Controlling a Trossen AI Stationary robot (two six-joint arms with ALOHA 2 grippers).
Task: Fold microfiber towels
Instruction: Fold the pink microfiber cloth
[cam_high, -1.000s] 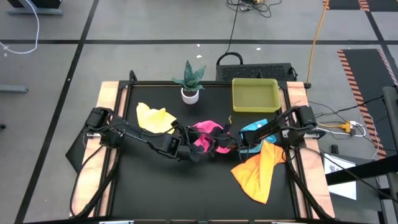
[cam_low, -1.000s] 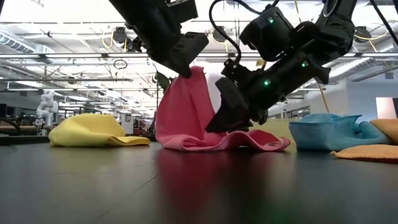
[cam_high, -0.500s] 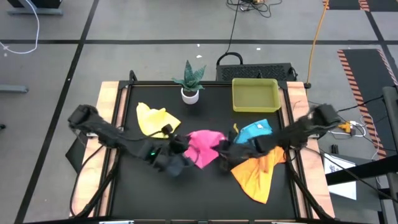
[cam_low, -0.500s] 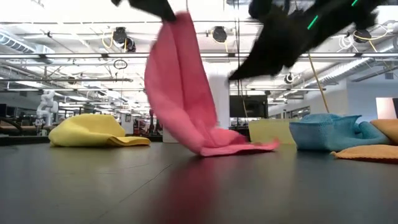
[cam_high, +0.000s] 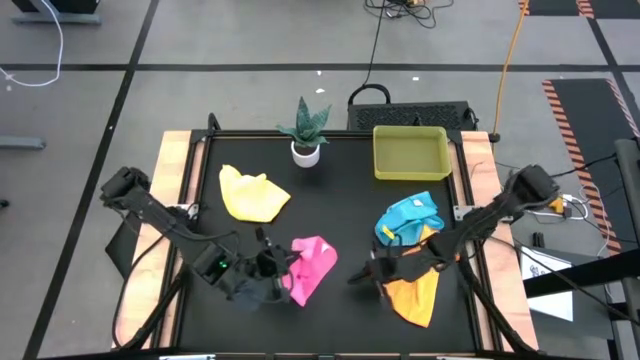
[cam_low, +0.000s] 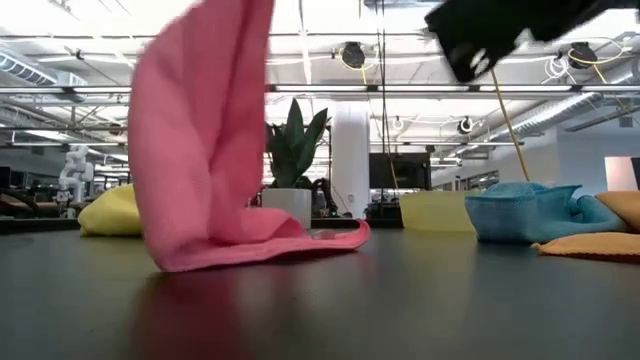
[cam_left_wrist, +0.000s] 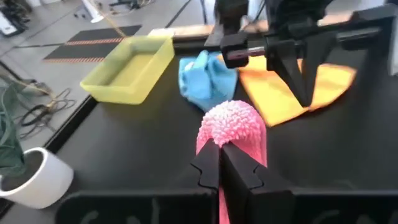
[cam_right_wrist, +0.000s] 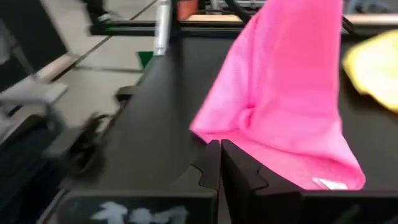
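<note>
The pink towel (cam_high: 312, 264) sits near the table's middle front, with my left gripper (cam_high: 278, 268) shut on it. In the low view it hangs as a tall drape (cam_low: 200, 130). My right gripper (cam_high: 358, 276) is shut and empty, just right of the pink towel and clear of it. In the right wrist view its fingers (cam_right_wrist: 219, 144) point toward the towel. The yellow towel (cam_high: 252, 193) lies crumpled at the far left. The light blue towel (cam_high: 408, 220) lies at the right, with the orange towel (cam_high: 412, 292) in front of it, partly under my right arm. My left gripper pinches a bunched-up part of the pink towel (cam_left_wrist: 231, 122) between its two fingers, which slant downward from the table's left. The towel hangs below the hold, and its lower end (cam_low: 300, 240) lies spread on the table.
A yellow-green tray (cam_high: 408, 152) stands at the far right, and a small potted plant (cam_high: 305, 130) at the far middle. Wooden rails (cam_high: 178, 170) run along both sides of the black table top.
Both grippers have risen and drawn toward the table's near edge. My left gripper has carried the pink towel with it toward the near left; the towel's top has gone up and its lower end has dragged along the table. My right gripper has come away from the towel.
</note>
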